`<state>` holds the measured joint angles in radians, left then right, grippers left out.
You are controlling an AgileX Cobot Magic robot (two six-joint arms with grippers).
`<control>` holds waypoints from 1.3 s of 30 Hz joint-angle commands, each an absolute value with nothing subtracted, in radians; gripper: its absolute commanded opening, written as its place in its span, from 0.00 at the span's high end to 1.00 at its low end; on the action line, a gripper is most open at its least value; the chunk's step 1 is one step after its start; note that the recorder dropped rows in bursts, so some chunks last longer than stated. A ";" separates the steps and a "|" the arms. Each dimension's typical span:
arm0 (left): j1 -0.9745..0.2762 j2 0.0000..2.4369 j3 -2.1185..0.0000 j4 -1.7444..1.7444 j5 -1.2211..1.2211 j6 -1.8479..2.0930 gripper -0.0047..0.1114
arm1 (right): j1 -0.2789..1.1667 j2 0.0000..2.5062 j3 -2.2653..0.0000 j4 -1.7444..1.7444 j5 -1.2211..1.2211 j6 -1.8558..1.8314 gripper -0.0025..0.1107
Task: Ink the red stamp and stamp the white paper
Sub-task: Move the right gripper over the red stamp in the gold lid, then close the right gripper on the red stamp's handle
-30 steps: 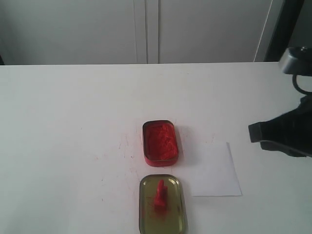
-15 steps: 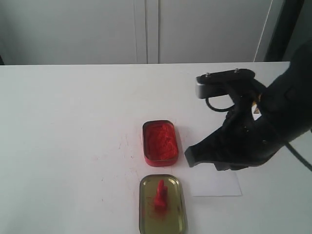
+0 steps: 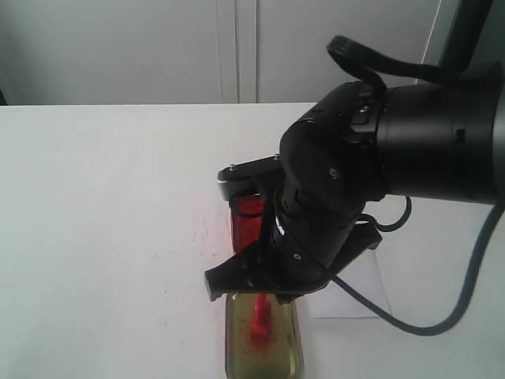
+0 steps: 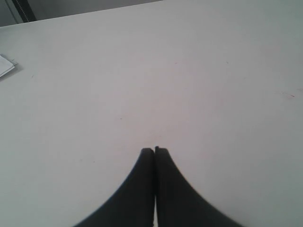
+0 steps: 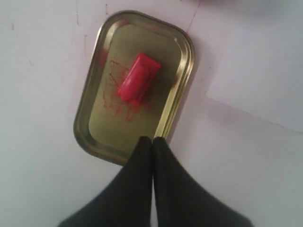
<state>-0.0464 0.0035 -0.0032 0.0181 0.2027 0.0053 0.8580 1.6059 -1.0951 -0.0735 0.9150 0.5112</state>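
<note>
The red stamp (image 3: 259, 320) (image 5: 138, 79) stands handle-up in the open gold tin lid (image 3: 237, 351) (image 5: 85, 118). My right gripper (image 3: 213, 284) (image 5: 152, 138) hangs shut and empty above the lid's rim, apart from the stamp. The red ink tin (image 3: 246, 219) lies just behind the lid, mostly hidden by the right arm. More than half of the white paper (image 3: 341, 308) (image 5: 265, 75) shows to the right of the lid, and no imprint is visible on it. My left gripper (image 4: 155, 149) is shut over bare white tabletop and is out of the exterior view.
Red ink smears mark the table (image 3: 201, 233) left of the tins. The right arm's bulk and its cable (image 3: 426, 328) hang over the middle-right. A small white object (image 4: 5, 66) lies far off in the left wrist view.
The right arm has swung in from the right edge to above the tins, now covering most of the red ink tin and only part of the paper. The stamp has not moved.
</note>
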 commanded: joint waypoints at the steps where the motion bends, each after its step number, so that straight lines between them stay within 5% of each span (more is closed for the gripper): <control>1: -0.043 0.000 0.000 0.017 0.203 0.008 0.96 | 0.861 1.614 -1.105 -0.079 0.845 0.536 0.98; 23: -0.043 0.000 0.000 0.017 0.203 0.008 0.96 | 0.861 1.712 -1.107 -0.086 0.823 0.897 0.97; 32: -0.043 0.000 0.000 0.017 0.203 0.008 0.96 | 0.861 1.731 -1.107 -0.078 0.754 0.903 0.71; 39: -0.043 0.000 0.000 0.017 0.203 0.008 0.96 | 0.861 1.777 -1.107 -0.078 0.746 0.921 0.68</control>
<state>-0.0464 0.0035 -0.0032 0.0181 0.2027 0.0053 0.8580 1.7636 -1.1045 -0.0724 0.7562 0.9067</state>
